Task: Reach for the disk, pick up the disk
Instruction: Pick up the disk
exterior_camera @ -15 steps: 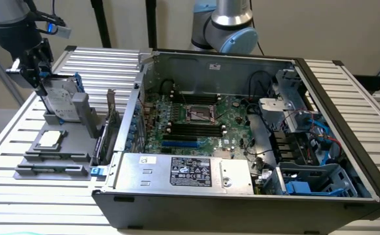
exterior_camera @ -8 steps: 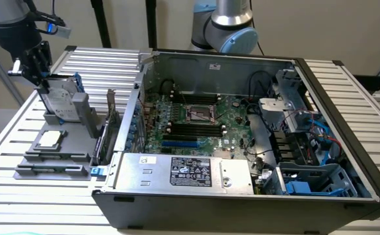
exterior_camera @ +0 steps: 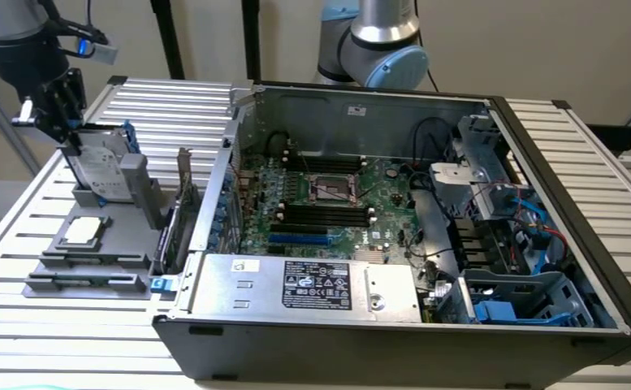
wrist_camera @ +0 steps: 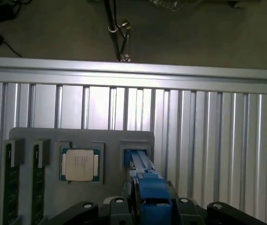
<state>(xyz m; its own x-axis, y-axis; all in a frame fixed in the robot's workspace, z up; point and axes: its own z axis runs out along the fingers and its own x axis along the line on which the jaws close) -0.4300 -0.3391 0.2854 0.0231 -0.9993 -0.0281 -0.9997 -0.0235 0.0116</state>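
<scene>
The disk (exterior_camera: 101,158) stands on edge in a slot of the grey holder (exterior_camera: 88,268) at the exterior view's left. Its silver face carries a white label and a bright blue bracket frames it. My gripper (exterior_camera: 77,142) comes down from above at the disk's upper end. In the wrist view the blue edge of the disk (wrist_camera: 145,178) runs from the holder's slot up between my dark fingers (wrist_camera: 136,199). They press on both of its sides, so the gripper (wrist_camera: 153,206) is shut on it. The lower end still sits in the slot.
A small square silver chip (wrist_camera: 80,165) lies in the holder beside the disk, with memory sticks (wrist_camera: 11,187) further along. The open computer case (exterior_camera: 402,244) and its silver power supply box (exterior_camera: 315,284) stand close to the holder, on the slatted metal table (exterior_camera: 575,162). The lower part of my own arm (exterior_camera: 375,41) stands behind.
</scene>
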